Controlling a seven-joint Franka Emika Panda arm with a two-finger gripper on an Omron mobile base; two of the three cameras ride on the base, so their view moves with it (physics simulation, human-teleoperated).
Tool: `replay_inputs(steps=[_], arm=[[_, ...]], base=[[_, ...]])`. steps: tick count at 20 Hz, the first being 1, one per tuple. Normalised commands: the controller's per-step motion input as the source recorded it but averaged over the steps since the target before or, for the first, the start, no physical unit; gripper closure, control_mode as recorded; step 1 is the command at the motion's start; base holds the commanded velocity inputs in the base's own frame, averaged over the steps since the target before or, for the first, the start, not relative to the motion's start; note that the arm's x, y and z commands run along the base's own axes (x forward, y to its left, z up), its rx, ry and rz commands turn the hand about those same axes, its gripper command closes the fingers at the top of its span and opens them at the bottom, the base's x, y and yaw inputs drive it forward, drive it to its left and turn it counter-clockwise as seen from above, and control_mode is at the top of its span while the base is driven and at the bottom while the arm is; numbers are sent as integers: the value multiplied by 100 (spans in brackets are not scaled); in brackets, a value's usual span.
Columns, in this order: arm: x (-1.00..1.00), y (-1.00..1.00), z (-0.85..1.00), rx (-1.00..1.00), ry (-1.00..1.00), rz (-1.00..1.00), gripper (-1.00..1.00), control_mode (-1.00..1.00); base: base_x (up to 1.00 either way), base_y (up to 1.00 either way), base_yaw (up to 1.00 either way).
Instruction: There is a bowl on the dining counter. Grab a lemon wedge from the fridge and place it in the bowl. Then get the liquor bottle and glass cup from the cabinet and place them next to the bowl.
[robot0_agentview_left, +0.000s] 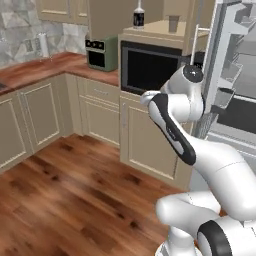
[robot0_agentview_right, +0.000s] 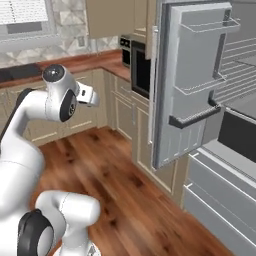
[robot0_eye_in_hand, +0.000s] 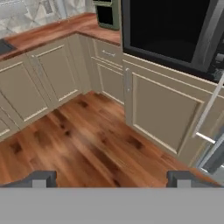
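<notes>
End effector wide, fridge door open

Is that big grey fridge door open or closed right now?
Open. The fridge door stands swung out into the room, its inner door racks facing us and the shelved interior exposed behind it.

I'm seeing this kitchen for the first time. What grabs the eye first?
The fridge stands with a door swung wide, grey shelves bare beside it. The liquor bottle sits on the open cabinet shelf above the black oven. The gripper hangs open over wood floor.
</notes>
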Motion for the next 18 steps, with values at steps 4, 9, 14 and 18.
replay_inputs(steps=[4,9,14,18], arm=[[0,0,0,0,0,0,-100,100],[0,0,0,0,0,0,-100,100],[0,0,0,0,0,0,-100,100],[0,0,0,0,0,0,-100,100]], base=[[88,10,-30],[65,28,-40],[63,58,-41],[64,45,-37]])
